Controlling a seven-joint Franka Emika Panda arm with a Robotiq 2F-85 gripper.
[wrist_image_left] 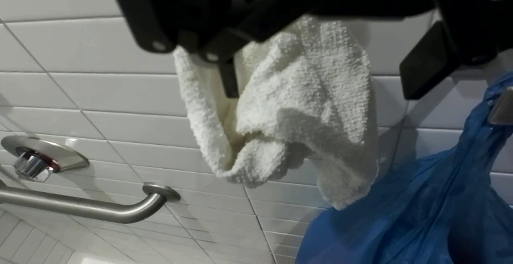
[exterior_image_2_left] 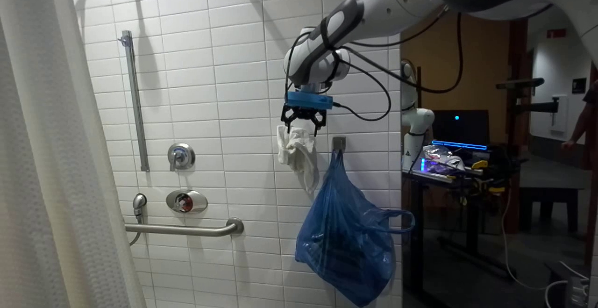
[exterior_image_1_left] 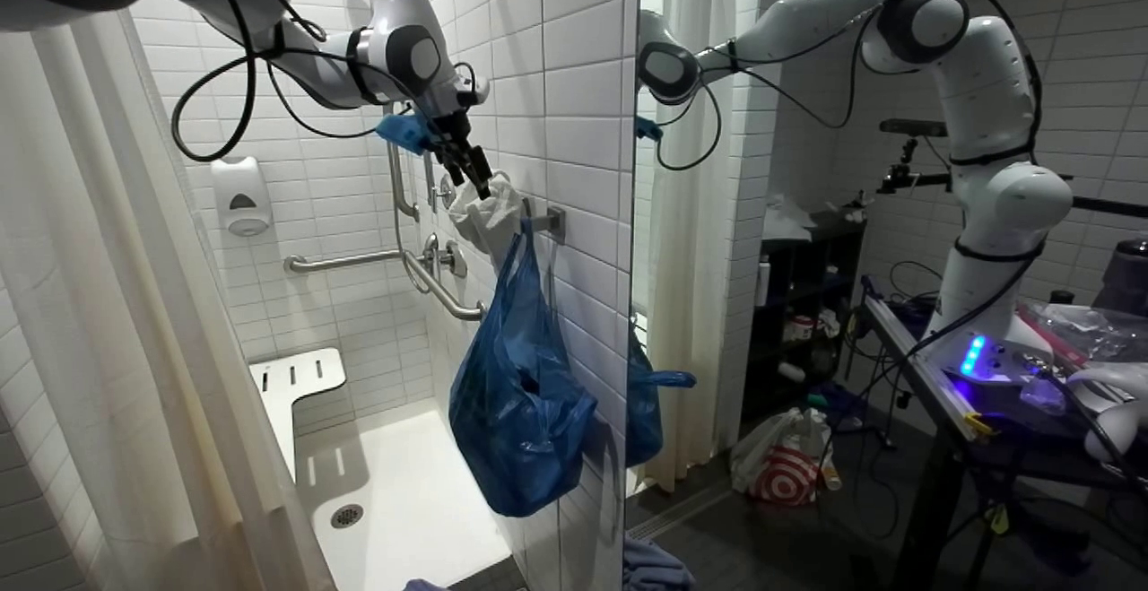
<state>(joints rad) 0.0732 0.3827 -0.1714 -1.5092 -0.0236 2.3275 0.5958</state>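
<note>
A crumpled white cloth [wrist_image_left: 304, 91] hangs against the tiled wall; it shows in both exterior views [exterior_image_1_left: 489, 214] [exterior_image_2_left: 301, 154]. My gripper [wrist_image_left: 326, 77] is open, its jaws wide apart and pointing down. In the wrist view, one finger [wrist_image_left: 229, 79] reaches into a fold of the cloth; the other [wrist_image_left: 425, 65] stands off the cloth's far edge, in front of the tiles. What holds the cloth up is hidden. A blue plastic bag [exterior_image_2_left: 345, 242] hangs from a metal hook [exterior_image_2_left: 339, 143] beside and below the cloth, and also shows in the wrist view [wrist_image_left: 400, 220].
Grab bars [exterior_image_2_left: 182, 229] and shower valves [exterior_image_2_left: 181, 157] are on the tiled wall. A pale curtain [exterior_image_1_left: 134, 304] hangs at one side. A mirror [exterior_image_1_left: 717, 528] lies beyond the bag and reflects the arm. A white folding seat [exterior_image_1_left: 300, 371] is lower in the shower.
</note>
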